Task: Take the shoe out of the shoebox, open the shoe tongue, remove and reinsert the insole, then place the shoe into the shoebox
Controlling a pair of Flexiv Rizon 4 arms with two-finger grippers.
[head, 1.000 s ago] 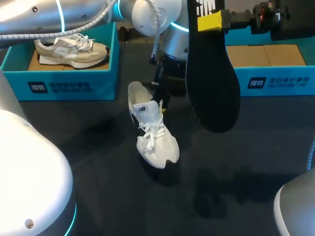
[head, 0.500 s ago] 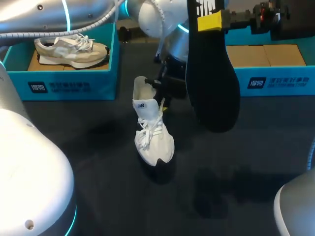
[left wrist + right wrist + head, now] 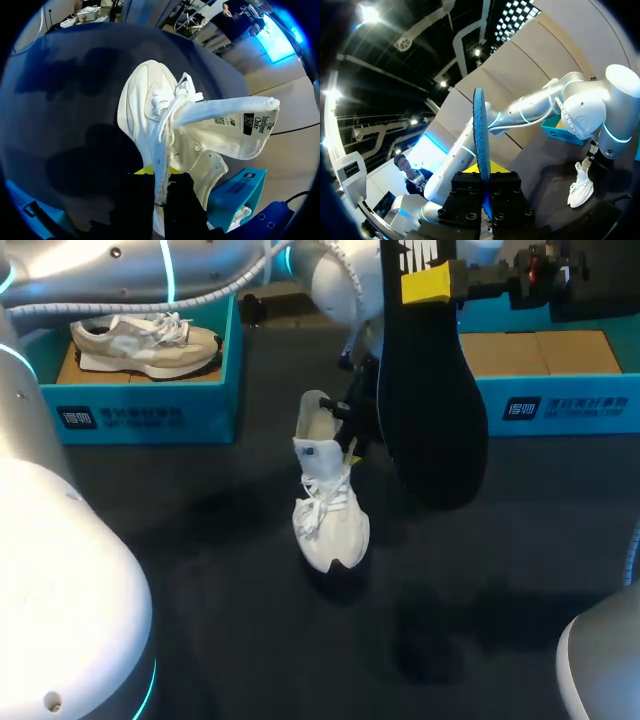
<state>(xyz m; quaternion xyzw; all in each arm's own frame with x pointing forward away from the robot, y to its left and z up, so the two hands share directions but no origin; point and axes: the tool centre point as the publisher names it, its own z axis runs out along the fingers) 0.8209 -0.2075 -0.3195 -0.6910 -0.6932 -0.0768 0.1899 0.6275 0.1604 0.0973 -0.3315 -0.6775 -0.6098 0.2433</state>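
Seemingly pinching white shoe [image 3: 328,510] by collar in left hand [image 3: 159,187], insole [image 3: 430,390] clamped in right hand [image 3: 482,189]. May slip: edge-only hold.

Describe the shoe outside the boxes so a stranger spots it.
Over the dark table, between the left shoebox and right shoebox, the white shoe hangs, side edge of the collar in the left gripper. Unlike the beige shoe in the left shoebox, it is white and unboxed.

shoe [image 3: 328,510] ctr | insole [image 3: 430,390] above-R of it | L box [image 3: 140,412] rear-L, 2nd shoe [image 3: 145,342] inside | R box [image 3: 560,405] rear-R
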